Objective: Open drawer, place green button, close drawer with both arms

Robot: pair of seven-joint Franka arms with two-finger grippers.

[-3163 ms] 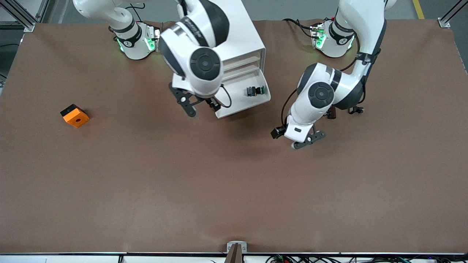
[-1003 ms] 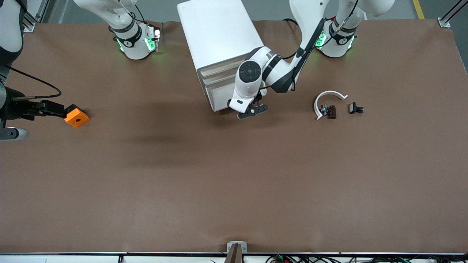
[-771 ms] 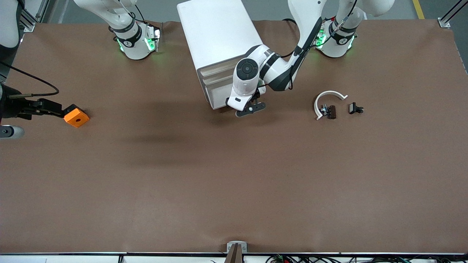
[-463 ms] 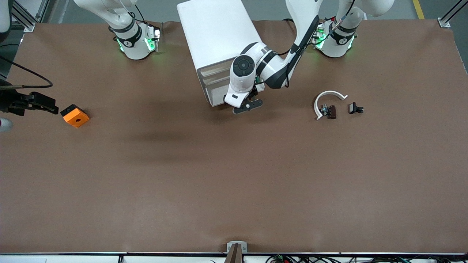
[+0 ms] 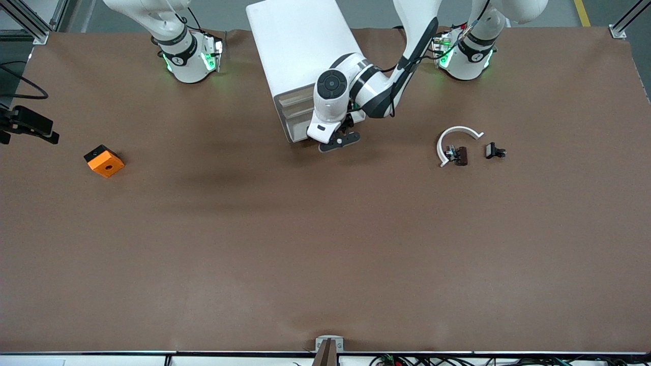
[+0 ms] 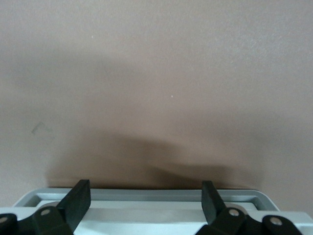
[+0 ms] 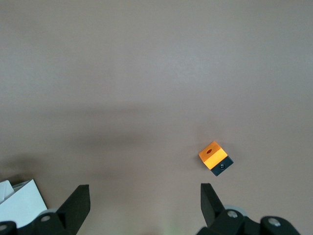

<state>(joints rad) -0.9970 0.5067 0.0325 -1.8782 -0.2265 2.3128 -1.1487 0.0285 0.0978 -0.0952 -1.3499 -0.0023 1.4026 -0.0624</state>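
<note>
The drawer (image 5: 297, 133) at the bottom of the white cabinet (image 5: 300, 51) sits all but flush with the two above it, and a bit of the green button shows in the drawer, beside the left gripper, so the task looks nearly finished, with at most a last push left. The left gripper (image 5: 338, 142) is right at the drawer's front edge, fingers (image 6: 78, 200) apart and holding nothing. The right gripper (image 5: 31, 124) hangs spread and empty over the table's edge at the right arm's end, near the orange block (image 5: 104, 160).
</note>
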